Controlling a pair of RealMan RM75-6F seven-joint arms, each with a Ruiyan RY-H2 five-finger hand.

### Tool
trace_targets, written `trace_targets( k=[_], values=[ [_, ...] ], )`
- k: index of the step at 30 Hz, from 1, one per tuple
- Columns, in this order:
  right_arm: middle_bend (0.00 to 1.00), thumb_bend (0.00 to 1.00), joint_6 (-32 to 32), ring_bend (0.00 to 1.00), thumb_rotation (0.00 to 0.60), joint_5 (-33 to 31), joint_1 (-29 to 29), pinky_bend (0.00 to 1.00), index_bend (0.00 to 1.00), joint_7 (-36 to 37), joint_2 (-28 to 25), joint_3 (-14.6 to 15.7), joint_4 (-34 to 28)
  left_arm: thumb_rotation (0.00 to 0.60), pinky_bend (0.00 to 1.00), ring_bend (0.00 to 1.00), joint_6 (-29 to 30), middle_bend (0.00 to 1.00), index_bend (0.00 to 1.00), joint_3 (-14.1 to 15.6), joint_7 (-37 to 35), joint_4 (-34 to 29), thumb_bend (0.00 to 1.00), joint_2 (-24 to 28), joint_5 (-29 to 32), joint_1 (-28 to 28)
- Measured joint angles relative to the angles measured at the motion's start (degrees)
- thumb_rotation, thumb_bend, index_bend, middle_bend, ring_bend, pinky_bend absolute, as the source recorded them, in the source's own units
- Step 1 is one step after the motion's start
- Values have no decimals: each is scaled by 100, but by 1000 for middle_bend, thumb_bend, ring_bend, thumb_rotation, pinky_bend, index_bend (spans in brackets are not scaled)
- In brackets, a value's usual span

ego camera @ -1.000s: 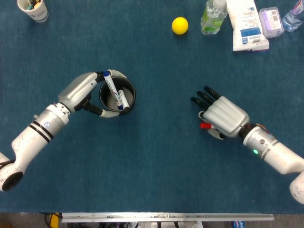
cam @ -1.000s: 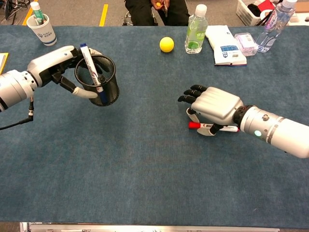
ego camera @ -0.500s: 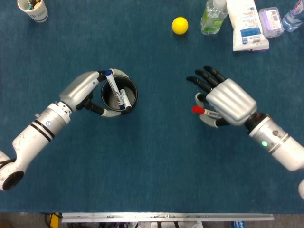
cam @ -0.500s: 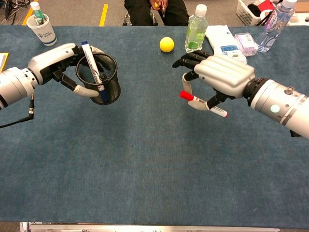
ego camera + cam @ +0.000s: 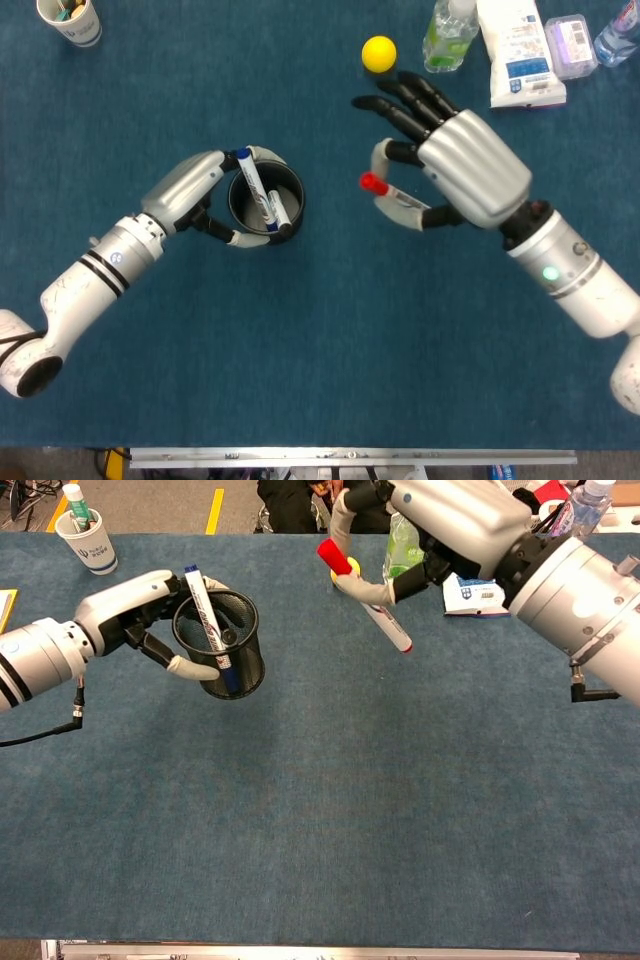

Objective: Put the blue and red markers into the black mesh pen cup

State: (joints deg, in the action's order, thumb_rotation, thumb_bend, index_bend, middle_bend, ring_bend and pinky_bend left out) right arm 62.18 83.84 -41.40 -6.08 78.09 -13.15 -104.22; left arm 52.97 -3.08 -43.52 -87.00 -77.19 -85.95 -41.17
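Note:
The black mesh pen cup is gripped around its side by my left hand and tilts a little. A blue marker stands slanted inside it, its blue cap down in the cup. My right hand is raised well above the table, right of the cup, and holds the red marker between thumb and fingers. The red cap points toward the cup; the white barrel slants down to the right.
At the table's far edge lie a yellow ball, a green-tinted bottle, a white packet, a small clear box and another bottle. A paper cup with pens stands far left.
My right hand has lifted the red marker off the table and carried it up and left toward the cup. My left hand has shifted the cup slightly right.

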Motion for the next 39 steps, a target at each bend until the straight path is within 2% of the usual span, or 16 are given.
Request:
trace_targets(
  k=[7, 22, 33, 35, 39],
  values=[
    [158, 430, 7, 0, 600, -98, -265, 13, 577, 63, 318, -296, -25, 600, 249, 282, -54, 330, 308, -45, 105, -97, 151, -62, 0, -72],
    [158, 429, -53, 0, 600, -513, -917, 13, 577, 202, 1227, -792, 622, 600, 249, 282, -168, 330, 308, -90, 335, -295, 152, -174, 37, -190],
    [158, 427, -49, 0, 600, -546, -1163, 13, 577, 165, 1660, -772, 1044, 600, 249, 281, -258, 330, 308, -200, 427, -392, 151, -265, 159, -283],
    [158, 403, -27, 0, 600, -521, -1203, 13, 577, 150, 1759, -746, 1148, 600, 249, 282, -279, 330, 308, -220, 434, -406, 152, -268, 191, -296],
    [158, 295, 40, 0, 600, -444, -1262, 13, 575, 137, 1936, -696, 1301, 600, 249, 281, -311, 330, 308, -273, 418, -438, 152, -281, 237, -331]
  ],
)
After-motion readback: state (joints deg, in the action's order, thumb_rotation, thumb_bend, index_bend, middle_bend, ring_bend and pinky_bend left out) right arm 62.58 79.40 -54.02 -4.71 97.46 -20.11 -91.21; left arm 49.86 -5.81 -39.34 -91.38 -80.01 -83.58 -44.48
